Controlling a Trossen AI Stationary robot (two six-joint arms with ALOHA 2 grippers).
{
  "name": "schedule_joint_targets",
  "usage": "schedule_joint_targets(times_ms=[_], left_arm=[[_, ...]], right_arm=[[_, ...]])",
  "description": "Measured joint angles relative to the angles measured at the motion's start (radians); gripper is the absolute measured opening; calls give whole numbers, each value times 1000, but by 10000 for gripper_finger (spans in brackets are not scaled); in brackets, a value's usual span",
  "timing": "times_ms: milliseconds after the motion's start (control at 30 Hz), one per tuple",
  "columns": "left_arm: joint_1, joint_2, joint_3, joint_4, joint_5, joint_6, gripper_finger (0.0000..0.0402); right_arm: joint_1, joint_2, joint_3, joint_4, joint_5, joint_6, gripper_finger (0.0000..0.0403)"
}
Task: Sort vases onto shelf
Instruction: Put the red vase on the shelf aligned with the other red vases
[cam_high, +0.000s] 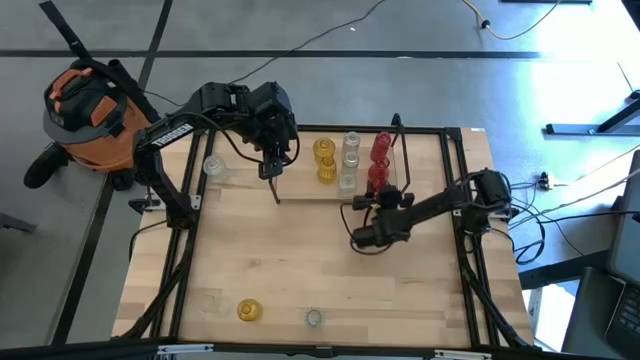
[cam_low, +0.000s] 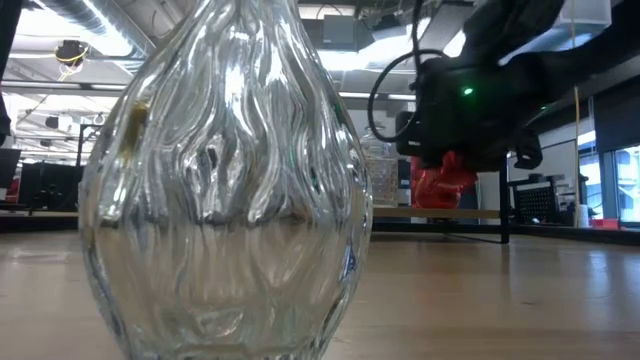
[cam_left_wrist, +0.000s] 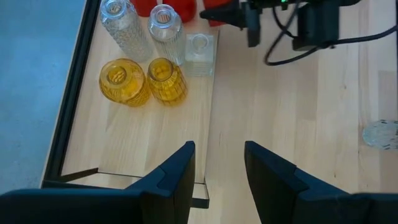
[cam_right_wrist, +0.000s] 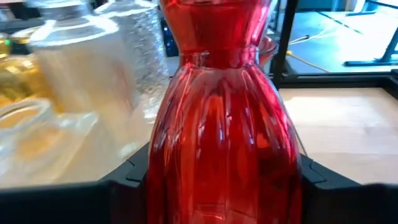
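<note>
The shelf (cam_high: 300, 190) stands at the table's far middle. On it stand two yellow vases (cam_left_wrist: 124, 81), clear vases (cam_left_wrist: 165, 28) and red vases (cam_high: 382, 145). My right gripper (cam_high: 377, 203) is at the shelf's near right edge, shut on a ribbed red vase (cam_right_wrist: 224, 124), which also shows under the gripper in the low view (cam_low: 440, 185). My left gripper (cam_left_wrist: 217, 168) hangs open above the shelf's bare left part, pointing steeply down, with nothing between its fingers. My right gripper pinches the red vase's wide ribbed body (cam_right_wrist: 163, 168) between its two fingers (cam_right_wrist: 124, 177), one on each side. The fingers come nearly level from the table's near side. The vase stands upright, neck up; whether its base touches the shelf board I cannot tell.
A large clear vase (cam_low: 225, 180) stands right before the low camera. A yellow vase (cam_high: 249, 310) and a clear one (cam_high: 314, 318) sit near the table's front edge, another clear one (cam_high: 213, 165) at the far left. Black rails run along both table sides.
</note>
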Motion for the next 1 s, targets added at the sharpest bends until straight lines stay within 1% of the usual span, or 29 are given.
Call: schedule_joint_targets(times_ms=[100, 200, 233, 333, 567, 667, 733, 800, 1000], left_arm=[[0, 0, 0, 0, 0, 0, 131], [0, 0, 0, 0, 0, 0, 131], [0, 0, 0, -1, 2, 0, 131], [0, 0, 0, 0, 5, 1, 131], [0, 1, -28, 2, 8, 20, 131], [0, 1, -56, 5, 9, 34, 131], [0, 1, -77, 8, 29, 35, 131], [0, 1, -98, 6, 66, 35, 131], [-1, 1, -140, 12, 109, 37, 131]], right_arm=[[-25, 0, 0, 3, -3, -4, 192], [-43, 13, 0, 12, -31, -4, 192], [-43, 18, 0, 16, -50, -4, 192], [-42, 37, 0, 38, -65, -4, 192], [-41, 47, 0, 64, -66, -6, 193], [-42, 47, 0, 67, -71, -6, 220], [-42, 47, 0, 70, -87, -5, 235], [-41, 47, 0, 69, -86, -5, 239], [-41, 47, 0, 69, -77, -5, 221]])
